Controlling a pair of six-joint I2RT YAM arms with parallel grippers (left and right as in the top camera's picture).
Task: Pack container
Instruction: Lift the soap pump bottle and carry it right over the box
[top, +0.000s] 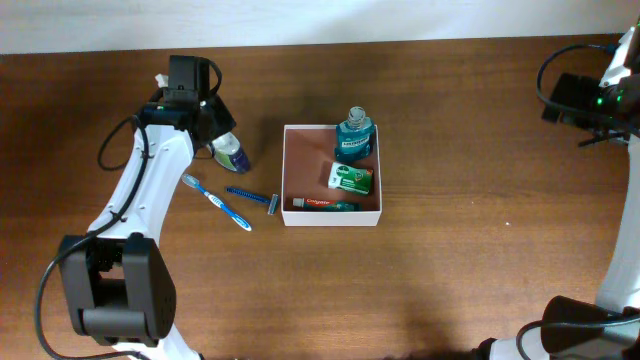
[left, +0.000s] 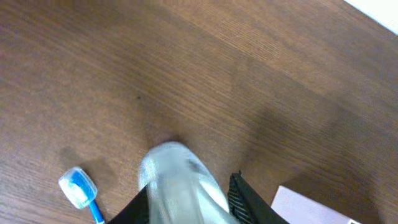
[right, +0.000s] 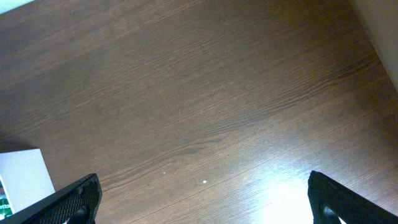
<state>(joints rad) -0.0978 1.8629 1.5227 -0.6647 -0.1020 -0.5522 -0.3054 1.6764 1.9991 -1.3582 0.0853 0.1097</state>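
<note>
The container (top: 332, 128), a square white-walled box with a reddish-brown inside, sits mid-table and holds a teal mouthwash bottle (top: 354, 137), a green packet (top: 350, 179) and a toothpaste tube (top: 325, 203). Its corner shows in the left wrist view (left: 311, 208) and the right wrist view (right: 22, 177). My left gripper (top: 226, 148) is shut on a clear bottle with a purple label (left: 180, 186), left of the container. A blue toothbrush (top: 216, 201) and a blue razor (top: 254, 197) lie beside the container. The toothbrush head shows in the left wrist view (left: 78, 186). My right gripper (right: 202, 199) is open and empty over bare wood at the far right.
The table is dark brown wood (top: 450, 280). A white wall runs along the far edge (top: 300, 20). The right arm's base and cables (top: 590, 100) stand at the far right.
</note>
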